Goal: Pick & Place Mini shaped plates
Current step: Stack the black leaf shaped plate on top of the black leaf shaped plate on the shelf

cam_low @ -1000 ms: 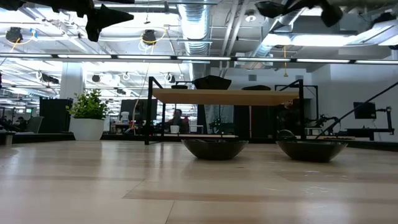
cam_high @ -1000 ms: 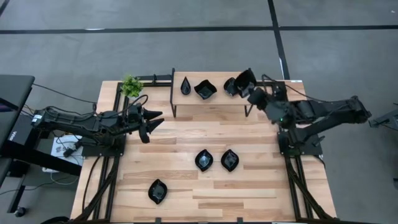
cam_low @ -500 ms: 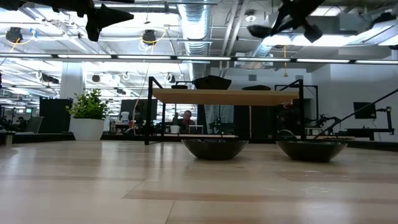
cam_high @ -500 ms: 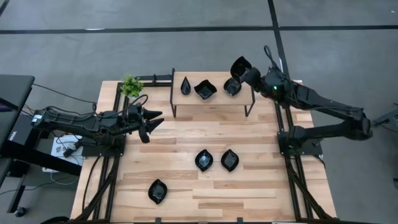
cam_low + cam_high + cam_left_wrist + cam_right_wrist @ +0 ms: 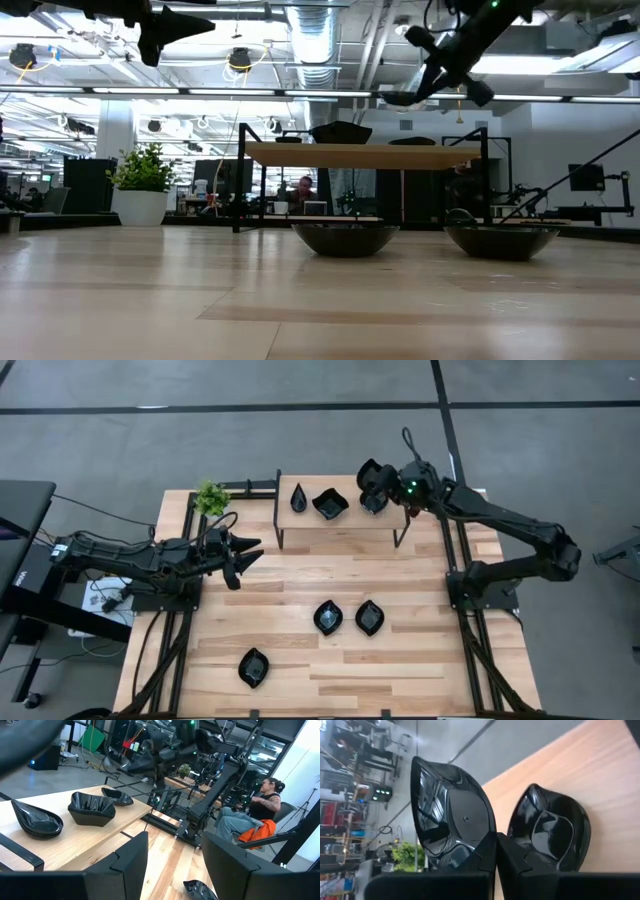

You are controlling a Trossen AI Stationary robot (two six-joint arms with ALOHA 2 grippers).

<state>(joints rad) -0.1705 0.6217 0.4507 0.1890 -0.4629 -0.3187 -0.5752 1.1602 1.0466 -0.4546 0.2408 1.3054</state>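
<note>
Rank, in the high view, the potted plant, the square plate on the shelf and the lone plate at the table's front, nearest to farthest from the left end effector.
From the left end effector:
1. Potted plant, back left corner.
2. Square plate, on the raised shelf.
3. Lone plate, front of table.

Pinched fingers grip one plate; another — on wood.

In the low view the shelf hides all but the tops of the plates on it — shapes unreadable. The left pincer is cut off there. The right wrist view crops its own fingers.
</note>
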